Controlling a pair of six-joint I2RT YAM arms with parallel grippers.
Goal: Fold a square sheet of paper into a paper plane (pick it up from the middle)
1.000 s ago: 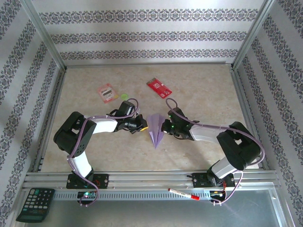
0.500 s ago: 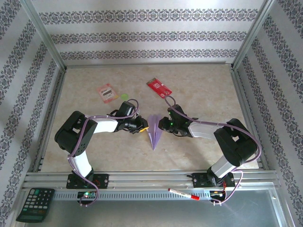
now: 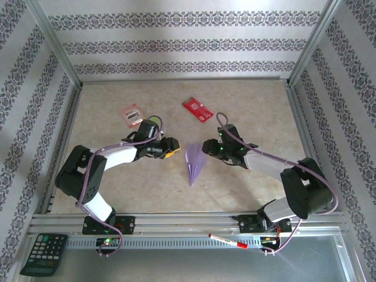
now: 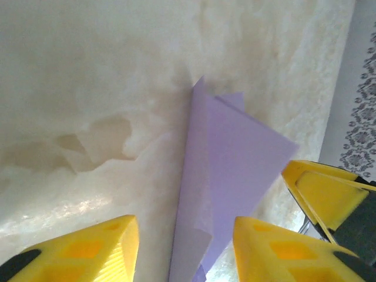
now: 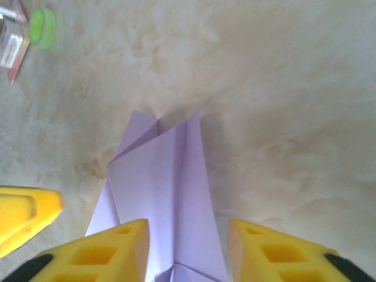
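Note:
The paper plane [image 3: 194, 164], a slim pale lilac dart with a centre crease, lies flat on the table with its tip toward the near edge. My left gripper [image 3: 171, 150] is just left of its wide end, open and apart from it. In the left wrist view the plane [image 4: 229, 176] runs out from between my yellow fingers [image 4: 97, 247]. My right gripper [image 3: 207, 147] is just right of the wide end, also open. From the right wrist the plane [image 5: 170, 188] lies under the gap of the right gripper [image 5: 188, 249], with nothing gripped.
A red card [image 3: 197, 109] lies behind the plane. A pink-red packet [image 3: 131, 115] and a green disc [image 3: 154, 119] sit at the back left. On the near ledge are a calculator [image 3: 44, 254] and a red marker [image 3: 228, 241]. Aluminium rails [image 3: 188, 220] border the table.
Both grippers have gone from shut to open and drawn back from the plane toward the far side. The plane now lies loose on the table, shifted slightly.

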